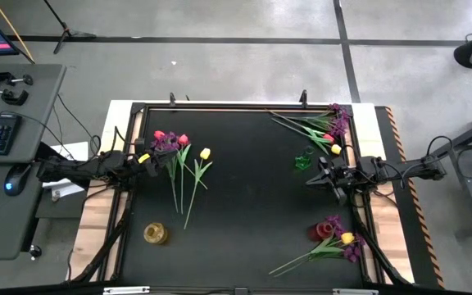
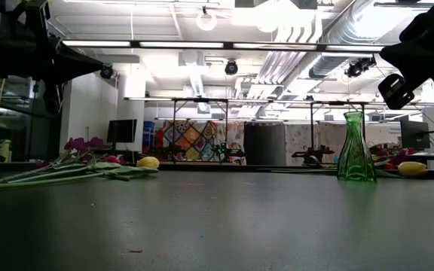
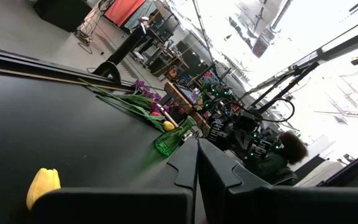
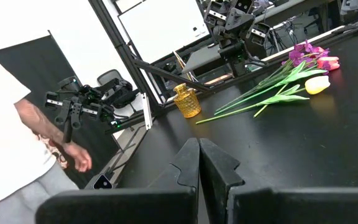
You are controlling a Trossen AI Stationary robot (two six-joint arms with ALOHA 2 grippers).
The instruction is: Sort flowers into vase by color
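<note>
Artificial tulips and purple sprays lie untouched; both pincers, left and right, pressed together, should spread before reaching any thin stem.

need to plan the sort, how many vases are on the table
3: green vase near the right gripper, yellow vase front left, dark red vase front right among flowers.

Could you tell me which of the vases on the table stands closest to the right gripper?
The green glass vase, just beside the right gripper. The amber vase stands far across the mat, toward the left arm's side, and the dark red vase lies less far off among flowers.
</note>
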